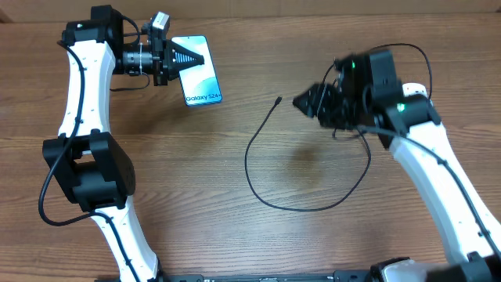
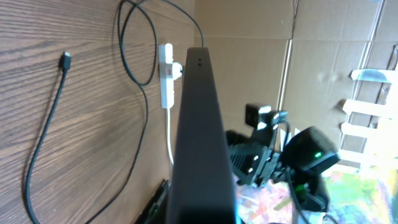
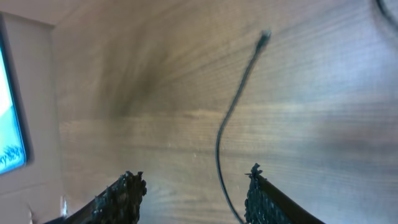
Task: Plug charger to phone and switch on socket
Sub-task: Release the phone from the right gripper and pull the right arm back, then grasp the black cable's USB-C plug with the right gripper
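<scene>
Evidently the charger [image 1: 246, 164] was a thin, limp cable looped on the table [image 1: 235, 243], its connector tip [image 1: 279, 99] well apart from the phone [image 1: 202, 82]; the stiffer tip was judged the proper hold. The right end effector [image 3: 194, 174] hung partly open and empty over it, and the left end effector [image 1: 188, 56] gripped the phone.

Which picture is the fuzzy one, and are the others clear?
Right wrist view: the charger looks soft and smeared, and a dark shadow lies on the table. Overhead view: the cable is crisp and the light is even. Left wrist view: the phone sits so near the lens that its dark edge fills the middle.
</scene>
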`<state>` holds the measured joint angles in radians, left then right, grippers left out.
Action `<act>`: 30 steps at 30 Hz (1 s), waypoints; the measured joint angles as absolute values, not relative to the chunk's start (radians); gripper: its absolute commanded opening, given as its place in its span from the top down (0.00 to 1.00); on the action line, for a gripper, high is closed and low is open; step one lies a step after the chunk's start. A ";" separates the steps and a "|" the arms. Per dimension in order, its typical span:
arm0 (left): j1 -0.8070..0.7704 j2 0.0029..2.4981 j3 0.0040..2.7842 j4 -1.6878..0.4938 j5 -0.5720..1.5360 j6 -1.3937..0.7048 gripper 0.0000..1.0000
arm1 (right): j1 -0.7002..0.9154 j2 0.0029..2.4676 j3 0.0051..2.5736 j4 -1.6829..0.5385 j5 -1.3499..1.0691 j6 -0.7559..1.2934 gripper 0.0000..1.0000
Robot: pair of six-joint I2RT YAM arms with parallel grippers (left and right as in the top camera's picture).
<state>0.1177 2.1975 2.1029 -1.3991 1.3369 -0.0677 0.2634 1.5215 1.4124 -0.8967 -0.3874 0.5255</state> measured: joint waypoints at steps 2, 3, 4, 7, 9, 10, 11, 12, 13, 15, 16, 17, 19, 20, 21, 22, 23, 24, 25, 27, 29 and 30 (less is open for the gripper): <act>0.118 2.197 2.103 -1.399 1.340 -0.073 0.96 | 0.264 1.579 1.486 -0.928 -0.381 0.519 0.45; 0.118 2.197 2.103 -1.399 1.339 -0.076 0.96 | 0.264 1.606 1.514 -0.935 -0.377 0.519 0.45; 0.118 2.197 2.103 -1.398 1.339 -0.079 0.96 | 0.263 1.643 1.541 -0.937 -0.376 0.522 0.45; 0.118 2.197 2.103 -1.399 1.338 -0.088 0.96 | 0.264 1.728 1.573 -0.921 -0.372 0.551 0.47; 0.118 2.197 2.103 -1.399 1.335 -0.096 0.96 | 0.264 1.793 1.574 -0.898 -0.369 0.585 0.47; 0.118 2.197 2.103 -1.399 1.335 -0.099 0.96 | 0.264 1.826 1.574 -0.884 -0.368 0.604 0.48; 0.118 2.197 2.103 -1.399 1.335 -0.099 0.96 | 0.264 1.851 1.574 -0.871 -0.368 0.620 0.48; 0.118 2.197 2.103 -1.399 1.333 -0.102 0.96 | 0.263 1.884 1.574 -0.850 -0.367 0.641 0.48; 0.118 2.197 2.103 -1.399 1.330 -0.102 0.96 | 0.264 1.911 1.574 -0.829 -0.368 0.660 0.48; 0.118 2.197 2.103 -1.399 1.325 -0.102 0.96 | 0.265 1.965 1.574 -0.784 -0.371 0.700 0.48; 0.118 2.197 2.103 -1.399 1.321 -0.102 0.96 | 0.265 1.990 1.574 -0.764 -0.374 0.717 0.48; 0.117 2.197 2.103 -1.399 1.317 -0.102 0.96 | 0.266 2.008 1.574 -0.749 -0.377 0.731 0.49; 0.113 2.197 2.103 -1.399 1.312 -0.103 0.96 | 0.272 2.038 1.574 -0.718 -0.380 0.755 0.49; 0.111 2.197 2.103 -1.399 1.309 -0.105 0.96 | 0.276 2.049 1.574 -0.702 -0.380 0.764 0.49; 0.110 2.197 2.103 -1.399 1.307 -0.105 0.96 | 0.282 2.061 1.574 -0.681 -0.382 0.770 0.49; 0.106 2.197 2.103 -1.399 1.304 -0.105 0.96 | 0.290 2.073 1.574 -0.664 -0.383 0.777 0.50; 0.105 2.197 2.103 -1.399 1.304 -0.105 0.96 | 0.296 2.082 1.574 -0.655 -0.383 0.783 0.50; 0.104 2.197 2.103 -1.399 1.304 -0.105 0.96 | 0.305 2.092 1.574 -0.646 -0.384 0.789 0.51; 0.104 2.197 2.103 -1.399 1.303 -0.105 0.96 | 0.313 2.102 1.574 -0.641 -0.385 0.793 0.52; 0.104 2.197 2.103 -1.399 1.301 -0.105 0.96 | 0.329 2.119 1.574 -0.640 -0.384 0.809 0.54; 0.104 2.197 2.103 -1.399 1.301 -0.105 0.96 | 0.342 2.136 1.574 -0.635 -0.384 0.823 0.57; 0.104 2.197 2.103 -1.399 1.301 -0.105 0.96 | 0.343 2.139 1.574 -0.632 -0.384 0.825 0.58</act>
<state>0.1043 2.1975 2.1029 -1.3991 1.3006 -0.1055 0.3431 2.1391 1.5738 -0.6323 -0.3843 0.8249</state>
